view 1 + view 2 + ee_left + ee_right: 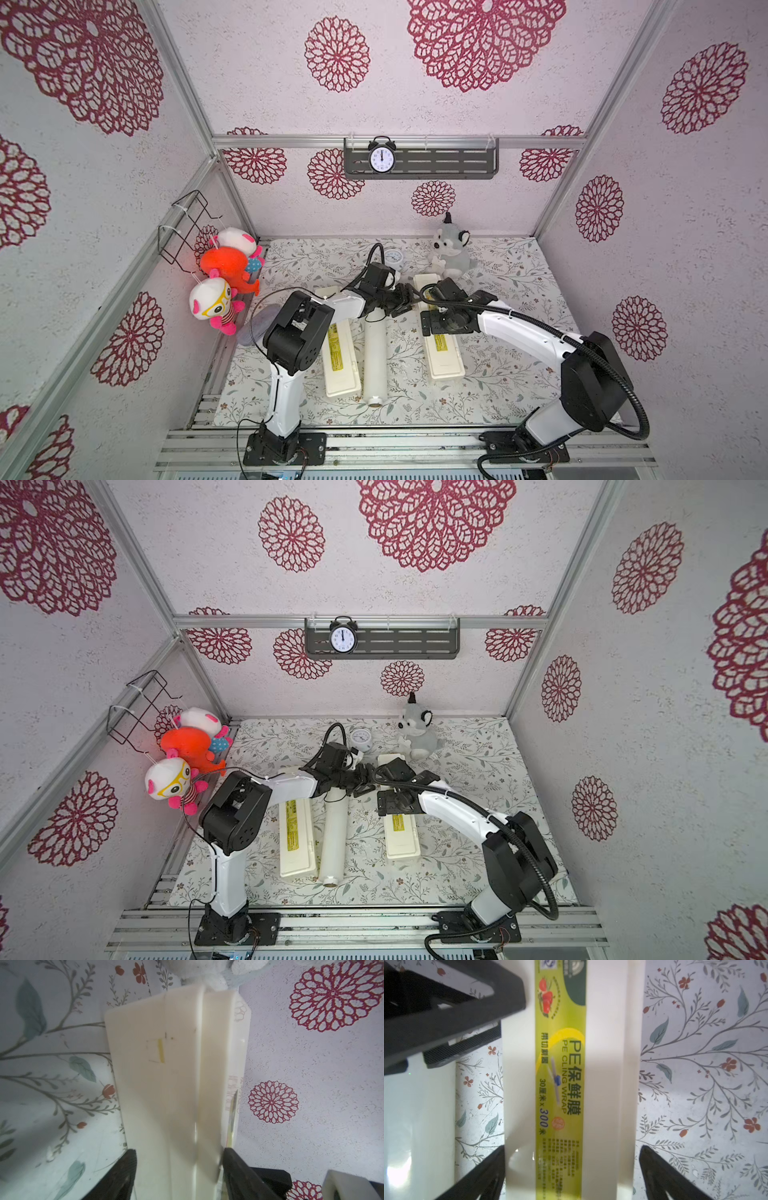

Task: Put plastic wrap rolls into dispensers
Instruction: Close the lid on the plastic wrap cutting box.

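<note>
Worktop (511, 332) with floral cover, seen from above. Two dispensers are laid lengthwise, running from the lower frame towards the back wall, well apart. The left dispenser (341, 365) lies left of centre, lid shut, its far half hidden under the left arm. The right dispenser (445, 359) lies right of centre, its label strip showing in the right wrist view. One roll (376, 357) rests on the worktop between them in both top views, closer to the left dispenser, its tube core showing at the near end; only this roll is seen. Both arms meet over the far half of the right dispenser. Left claw (178, 1152): fingers (126, 1169) are set against both long sides of the right dispenser, apparently clamped on it; how firmly cannot be told. Right claw (571, 1147): spread wide, straddling the right dispenser over its label, with a sliver of worktop showing at one finger. A grey plush (451, 254) sits just beyond the right dispenser's far end.
</note>
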